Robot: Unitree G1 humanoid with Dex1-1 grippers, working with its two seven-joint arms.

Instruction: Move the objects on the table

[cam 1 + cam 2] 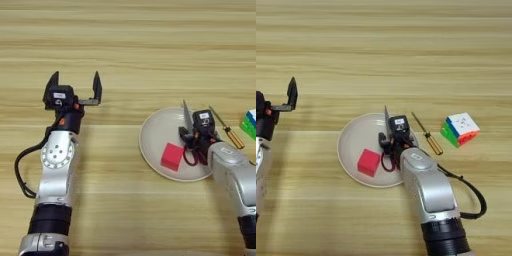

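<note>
- Two grippers are in view. The left gripper (76, 82) hovers over bare table (130, 45) at the left, well apart from every object, its two black fingers spread wide with nothing between them; it is judged idle.
- The right gripper (390, 141) sits over the right part of the plate (351, 137), at the red handles of the scissors (387, 120). Its jaws appear closed on the handles, with the blades pointing to the far side; this is judged a grasp for carrying.
- One red cube (368, 162) lies inside the plate, near its near-left part, just beside the scissors' handles.
- One puzzle cube (461, 129) rests on the table right of the plate, white face up.
- One screwdriver (426, 133) lies between plate and puzzle cube.
- One plate in total.
</note>
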